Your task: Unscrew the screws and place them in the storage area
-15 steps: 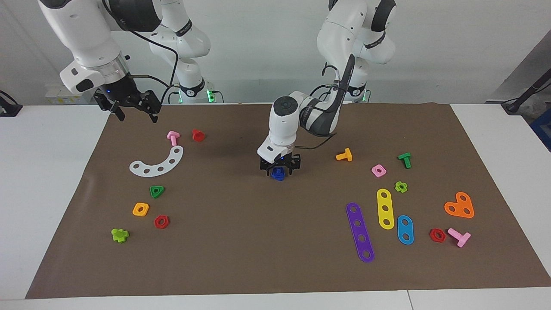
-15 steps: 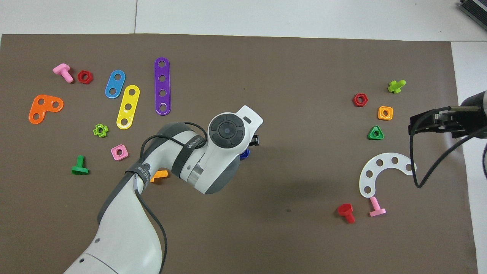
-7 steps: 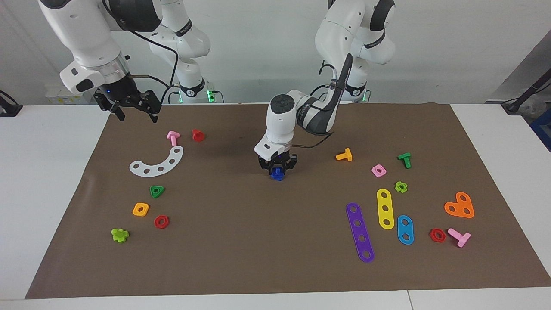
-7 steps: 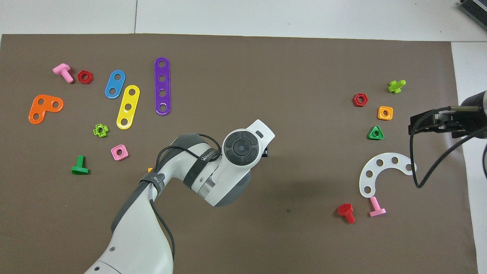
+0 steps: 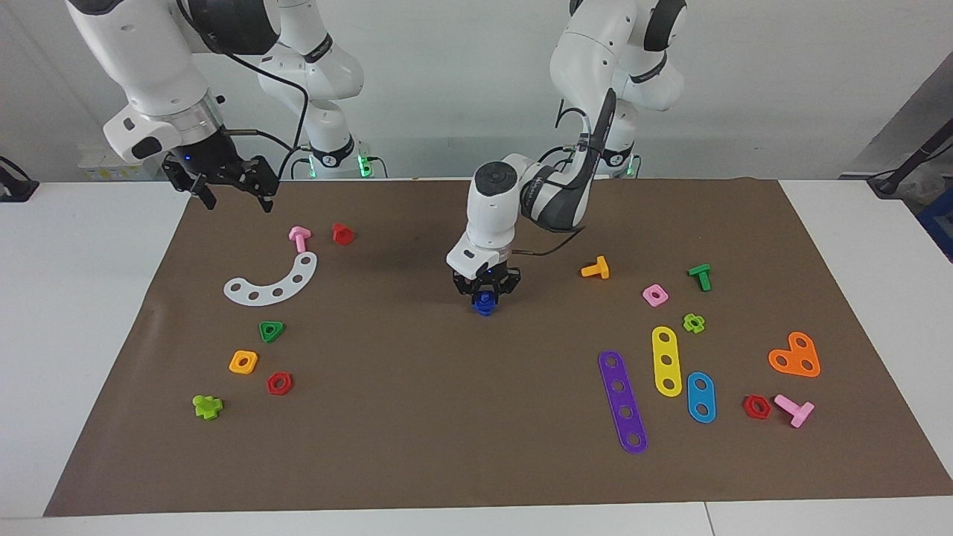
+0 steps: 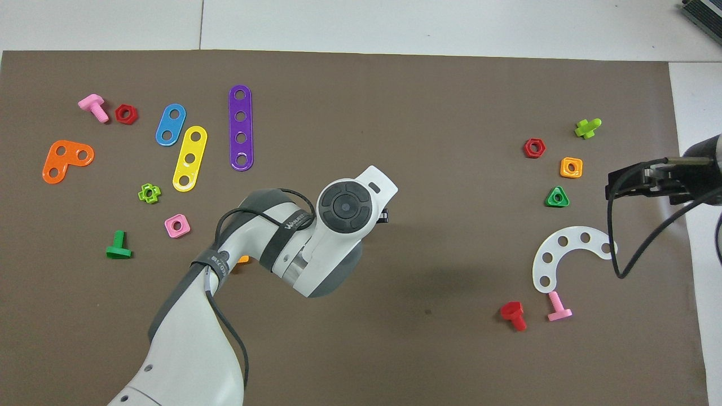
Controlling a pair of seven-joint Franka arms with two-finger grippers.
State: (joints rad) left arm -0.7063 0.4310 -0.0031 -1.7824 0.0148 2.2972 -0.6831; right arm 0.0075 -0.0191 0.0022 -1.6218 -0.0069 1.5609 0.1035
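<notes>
The dark-blue screw [image 5: 485, 302], bolt and nut together, stands on the brown mat [image 5: 447, 417] near its middle. My left gripper [image 5: 486, 292] points straight down onto it and is shut on its top. In the overhead view the left arm's wrist [image 6: 344, 206] hides the screw. My right gripper [image 5: 236, 195] hangs open and empty in the air over the mat's side edge at the right arm's end, and waits there; it also shows in the overhead view [image 6: 615, 189].
Toward the left arm's end lie an orange bolt [image 5: 595, 268], a pink square nut [image 5: 655, 295], a green bolt [image 5: 700, 276] and a purple strip [image 5: 622, 402]. Toward the right arm's end lie a white curved strip [image 5: 274, 283], a pink bolt [image 5: 299, 237] and a red bolt [image 5: 342, 234].
My left gripper's fingers have closed in on the dark-blue screw. The screw stays at almost the same spot. The right arm has not moved.
</notes>
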